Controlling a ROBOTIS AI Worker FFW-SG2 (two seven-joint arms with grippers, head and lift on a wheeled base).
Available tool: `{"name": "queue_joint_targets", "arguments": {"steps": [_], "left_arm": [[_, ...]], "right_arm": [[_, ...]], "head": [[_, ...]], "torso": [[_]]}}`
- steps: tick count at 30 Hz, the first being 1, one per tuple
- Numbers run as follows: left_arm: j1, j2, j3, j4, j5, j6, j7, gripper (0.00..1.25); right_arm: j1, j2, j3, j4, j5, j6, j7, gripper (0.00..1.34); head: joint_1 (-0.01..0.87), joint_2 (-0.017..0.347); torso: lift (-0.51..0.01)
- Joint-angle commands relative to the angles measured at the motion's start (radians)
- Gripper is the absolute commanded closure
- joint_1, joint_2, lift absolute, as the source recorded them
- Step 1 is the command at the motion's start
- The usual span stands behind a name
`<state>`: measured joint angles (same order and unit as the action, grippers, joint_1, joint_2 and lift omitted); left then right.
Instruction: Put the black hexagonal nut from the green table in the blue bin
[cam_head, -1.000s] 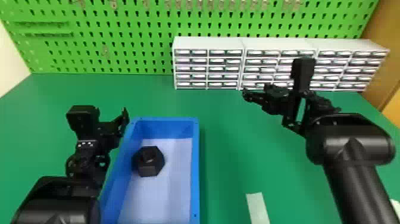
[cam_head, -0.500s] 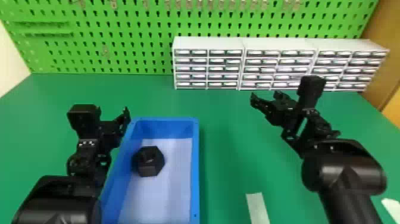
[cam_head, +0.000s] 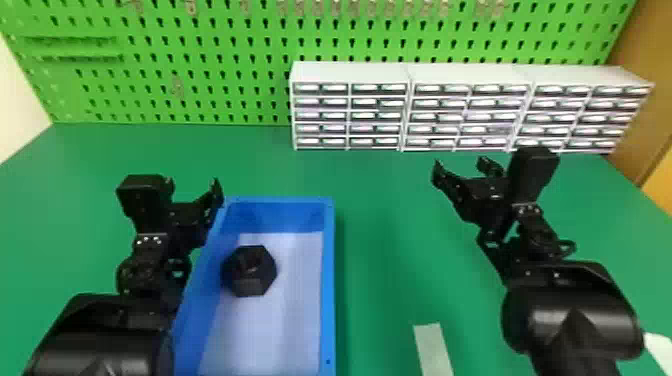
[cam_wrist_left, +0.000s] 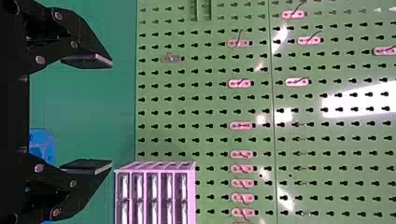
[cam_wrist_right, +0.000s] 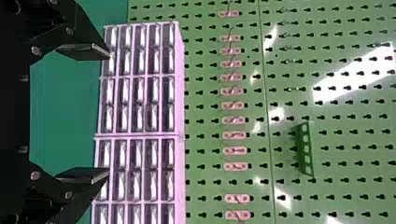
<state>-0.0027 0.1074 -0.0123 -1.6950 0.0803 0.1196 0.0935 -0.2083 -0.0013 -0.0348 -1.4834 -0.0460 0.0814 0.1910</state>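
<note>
The black hexagonal nut (cam_head: 249, 270) lies inside the blue bin (cam_head: 327, 280), close to its left wall, on the light floor of the bin. Just left of the bin's far left corner is my left gripper (cam_head: 194, 187), open and holding nothing; in the left wrist view the left gripper (cam_wrist_left: 109, 114) has its fingers wide apart. My right gripper (cam_head: 462, 167) stands over the green table (cam_head: 390, 210), well to the right of the bin, also open; the right wrist view shows the right gripper (cam_wrist_right: 107, 112) with nothing between its fingers.
White drawer cabinets (cam_head: 350, 72) line the back of the table before a green pegboard (cam_head: 200, 65). A pale strip (cam_head: 433, 350) lies near the front, right of the bin, and a white object (cam_head: 659, 350) is at the right edge.
The right arm has come lower and nearer the front, its gripper turning so both fingers show. The left arm, nut and bin are where they were.
</note>
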Motion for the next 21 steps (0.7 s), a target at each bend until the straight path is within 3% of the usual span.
{"name": "queue_joint_targets", "arguments": {"steps": [1,21], "left_arm": [[0.001,0.0,-0.005,0.0,0.009,0.0,0.0,0.49],[-0.002,0.0,-0.051,-0.008,0.024,0.0,0.0,0.49]], "right_arm": [[0.012,0.002,0.004,0.0,0.024,-0.028,-0.005,0.39],[0.064,-0.005,-0.019,-0.028,0.049,-0.069,-0.042,0.39]], "head": [[0.686,0.051],[0.686,0.051]], "torso": [[-0.096],[-0.096]]}}
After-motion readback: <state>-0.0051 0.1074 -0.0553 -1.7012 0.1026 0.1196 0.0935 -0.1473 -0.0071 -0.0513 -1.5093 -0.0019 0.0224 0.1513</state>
